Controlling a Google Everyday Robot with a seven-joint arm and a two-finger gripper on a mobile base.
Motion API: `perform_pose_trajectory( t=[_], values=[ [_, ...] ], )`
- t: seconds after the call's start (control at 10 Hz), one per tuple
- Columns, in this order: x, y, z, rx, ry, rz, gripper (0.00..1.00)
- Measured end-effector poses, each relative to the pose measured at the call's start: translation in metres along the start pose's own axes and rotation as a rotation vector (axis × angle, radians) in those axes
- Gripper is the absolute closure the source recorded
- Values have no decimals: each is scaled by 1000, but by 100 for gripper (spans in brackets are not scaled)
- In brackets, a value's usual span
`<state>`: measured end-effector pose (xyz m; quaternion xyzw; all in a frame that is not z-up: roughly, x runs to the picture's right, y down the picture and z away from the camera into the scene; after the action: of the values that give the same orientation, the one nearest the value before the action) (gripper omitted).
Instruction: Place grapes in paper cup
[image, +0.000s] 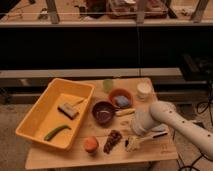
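The grapes (112, 141), a small dark reddish-purple bunch, lie on the wooden table (80, 156) near its front edge, beside a round orange fruit (90, 144). The white paper cup (144, 90) stands at the table's back right. My white arm comes in from the right. Its gripper (139, 129) hangs open over the table, right of the grapes and in front of the cup. It holds nothing and stands a short way from the grapes.
A yellow bin (35, 125) on the left holds a brush (68, 110) and a green vegetable (56, 132). A pale green cup (108, 85), an orange bowl (120, 98) and a dark bowl (103, 112) stand mid-table. A utensil (145, 141) lies under the gripper.
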<state>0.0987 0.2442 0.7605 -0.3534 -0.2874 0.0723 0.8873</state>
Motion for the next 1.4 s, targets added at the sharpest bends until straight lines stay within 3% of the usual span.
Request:
perform_pose_trajectory(
  t=[1.2,1.3,1.4],
  values=[
    [4,-22,35,66,-86,-42,20],
    [5,-22,38,68,-93,-36,21],
    [5,-23,44,63,-105,-37,28]
  ],
)
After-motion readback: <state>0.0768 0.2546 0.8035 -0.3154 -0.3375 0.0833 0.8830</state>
